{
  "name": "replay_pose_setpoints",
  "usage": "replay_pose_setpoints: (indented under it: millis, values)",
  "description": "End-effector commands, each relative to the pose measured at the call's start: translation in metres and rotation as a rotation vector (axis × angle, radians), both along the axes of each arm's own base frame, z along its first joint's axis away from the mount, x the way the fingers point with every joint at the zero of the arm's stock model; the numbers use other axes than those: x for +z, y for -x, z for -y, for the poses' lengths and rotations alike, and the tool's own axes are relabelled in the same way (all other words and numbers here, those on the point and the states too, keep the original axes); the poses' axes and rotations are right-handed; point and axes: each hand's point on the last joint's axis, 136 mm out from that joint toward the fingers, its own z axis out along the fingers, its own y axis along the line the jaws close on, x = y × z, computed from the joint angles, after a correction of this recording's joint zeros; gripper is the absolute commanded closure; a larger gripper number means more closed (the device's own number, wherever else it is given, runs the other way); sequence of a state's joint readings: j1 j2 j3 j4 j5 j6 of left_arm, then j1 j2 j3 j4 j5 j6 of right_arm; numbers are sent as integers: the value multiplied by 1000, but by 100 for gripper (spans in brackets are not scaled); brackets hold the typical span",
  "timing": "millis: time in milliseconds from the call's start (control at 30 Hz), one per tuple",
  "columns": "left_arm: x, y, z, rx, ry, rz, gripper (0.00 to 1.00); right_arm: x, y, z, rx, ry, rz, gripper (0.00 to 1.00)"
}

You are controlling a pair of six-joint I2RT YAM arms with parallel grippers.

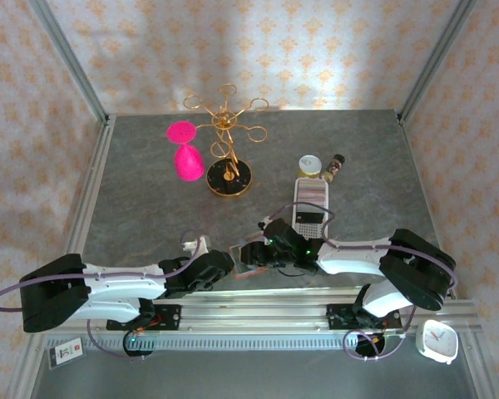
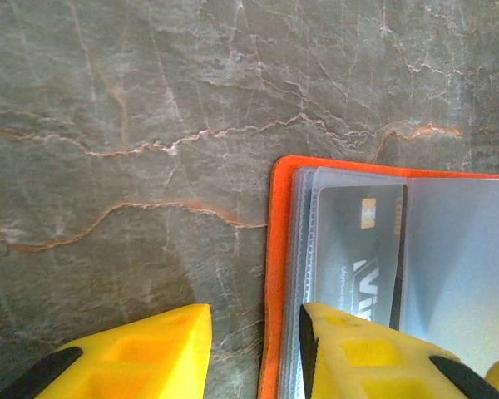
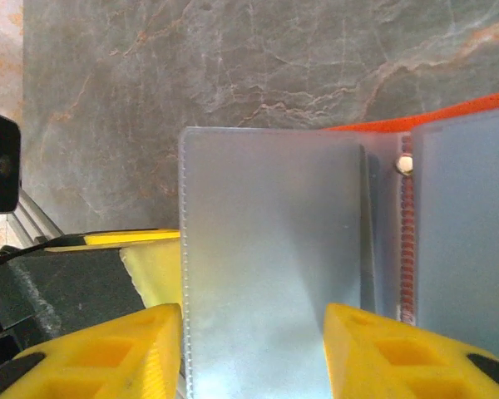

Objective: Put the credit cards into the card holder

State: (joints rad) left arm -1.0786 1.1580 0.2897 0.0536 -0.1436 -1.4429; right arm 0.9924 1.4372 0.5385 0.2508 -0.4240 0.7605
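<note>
Left end effector (image 2: 251, 324), fingers parted, straddles the orange rim of the open card holder (image 2: 276, 233), lower right of frame; a grey credit card (image 2: 358, 249) sits sleeved inside. Right end effector (image 3: 254, 320), also parted, straddles a clear sleeve (image 3: 266, 233); both reach inward.

**A robot test cell, dressed up like a room**

A left arm (image 1: 108, 287) and a right arm (image 1: 358, 258) are bolted to an aluminium rail (image 1: 266, 312) at the near edge of a grey stone-look counter (image 1: 150, 191). Aluminium posts (image 1: 71, 62) and flat panels (image 1: 258, 50) printed with pale floral wallpaper box it in. Props stand about: a gold wire jewellery stand (image 1: 229, 177), a bright pink object (image 1: 185, 162), a small lidded jar (image 1: 310, 165). A white clock (image 1: 437, 341) lies by the rail's right end.
</note>
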Motion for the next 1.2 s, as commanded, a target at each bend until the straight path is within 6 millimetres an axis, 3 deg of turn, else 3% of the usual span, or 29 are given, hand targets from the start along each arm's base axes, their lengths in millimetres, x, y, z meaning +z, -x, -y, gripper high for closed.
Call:
replay_pose_setpoints:
  millis: [0,200,267,467,833,1167]
  values:
    - [-14,6,-19,20,-78,-19,63,17,-5,-12,12,-38,34,47]
    - [-12,4,-18,20,-79,-11,61,41,-10,-16,11,-82,77,32]
    - [-11,3,-18,21,-78,-6,60,44,-9,-18,14,-101,71,32]
    - [-9,3,-21,25,-80,4,60,18,-6,-18,3,-61,-3,35]
    - [-9,6,-32,36,-87,17,59,2,-4,-30,-15,-98,-92,40]
    - [9,0,-20,13,-29,59,57,24,-18,-29,-63,-89,-32,42]
